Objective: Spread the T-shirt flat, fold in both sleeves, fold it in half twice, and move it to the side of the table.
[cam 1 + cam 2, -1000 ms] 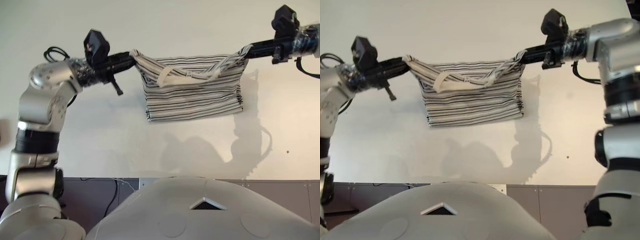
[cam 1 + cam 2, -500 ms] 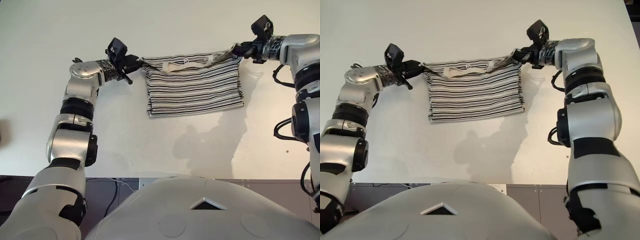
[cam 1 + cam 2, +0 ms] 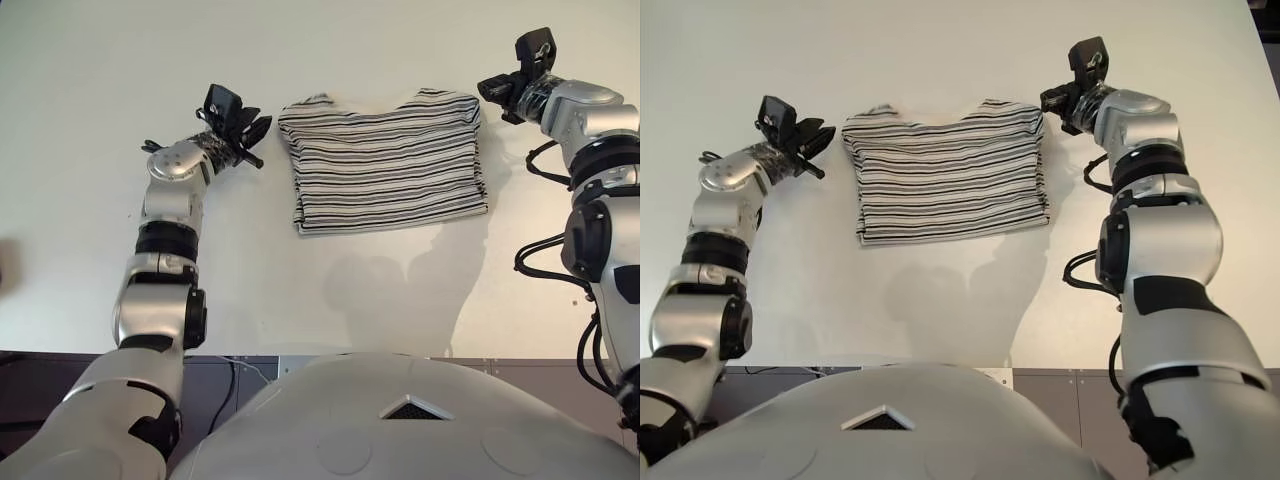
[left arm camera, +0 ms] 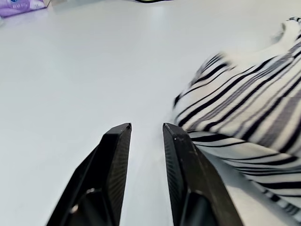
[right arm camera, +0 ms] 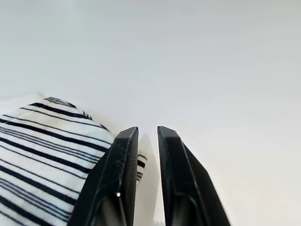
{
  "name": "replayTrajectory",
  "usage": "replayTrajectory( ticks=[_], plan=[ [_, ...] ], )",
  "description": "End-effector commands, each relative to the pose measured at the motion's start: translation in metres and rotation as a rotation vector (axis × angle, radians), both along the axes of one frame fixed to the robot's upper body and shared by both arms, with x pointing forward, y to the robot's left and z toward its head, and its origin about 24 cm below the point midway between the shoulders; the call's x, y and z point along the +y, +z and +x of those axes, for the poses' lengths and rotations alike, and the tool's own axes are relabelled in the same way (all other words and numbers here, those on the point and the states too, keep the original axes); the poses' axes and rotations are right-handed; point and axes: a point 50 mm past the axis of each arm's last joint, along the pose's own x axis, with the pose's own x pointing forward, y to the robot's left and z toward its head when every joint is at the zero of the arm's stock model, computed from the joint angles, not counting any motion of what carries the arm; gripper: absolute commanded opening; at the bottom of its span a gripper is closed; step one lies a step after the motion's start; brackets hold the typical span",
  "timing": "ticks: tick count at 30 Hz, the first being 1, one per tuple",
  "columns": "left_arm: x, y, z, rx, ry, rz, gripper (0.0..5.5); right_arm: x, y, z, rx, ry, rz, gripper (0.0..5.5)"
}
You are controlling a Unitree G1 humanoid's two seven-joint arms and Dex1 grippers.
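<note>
Shirt [image 3: 385, 160] lies folded; my left gripper [image 4: 146, 127] and right gripper [image 5: 147, 128] flank it, the left part open, the right shut, empty; I judge the move aside remains

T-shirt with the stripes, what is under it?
The white table lies under the T-shirt. The shirt is folded, so its lower layers and the tabletop beneath are covered. Whether anything else is under there cannot be seen.

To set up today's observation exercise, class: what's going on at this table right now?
A humanoid robot is working on a striped T-shirt, which lies folded, sleeves tucked in, on the white table. The left gripper is part open and the right gripper is shut, one beside each far corner, gripping nothing. The shirt has not yet been moved aside.
</note>
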Motion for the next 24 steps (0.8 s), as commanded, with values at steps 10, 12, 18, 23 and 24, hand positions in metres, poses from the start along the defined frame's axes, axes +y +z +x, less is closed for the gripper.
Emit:
replayTrajectory(
  ticks=[10,12,18,23,24],
  plan=[
    [-0.091,0.035,-0.097,-0.267,-0.704,0.362,1.23,0.017,-0.004,-0.027,-0.323,0.945,-0.794,0.74],
    [-0.091,0.016,-0.109,-0.191,-0.759,0.413,1.23,0.011,-0.015,-0.035,-0.281,1.054,-0.887,0.74],
    [-0.075,-0.018,-0.124,-0.039,-0.799,0.519,1.23,0.002,-0.037,-0.067,-0.203,1.387,-0.923,0.74],
    [-0.045,-0.023,-0.106,-0.010,-0.693,0.583,1.23,-0.010,-0.038,-0.101,0.048,1.590,-0.674,0.74],
    [-0.039,-0.022,-0.100,-0.013,-0.675,0.600,1.23,-0.009,-0.034,-0.108,0.083,1.619,-0.614,0.74]
  ],
)
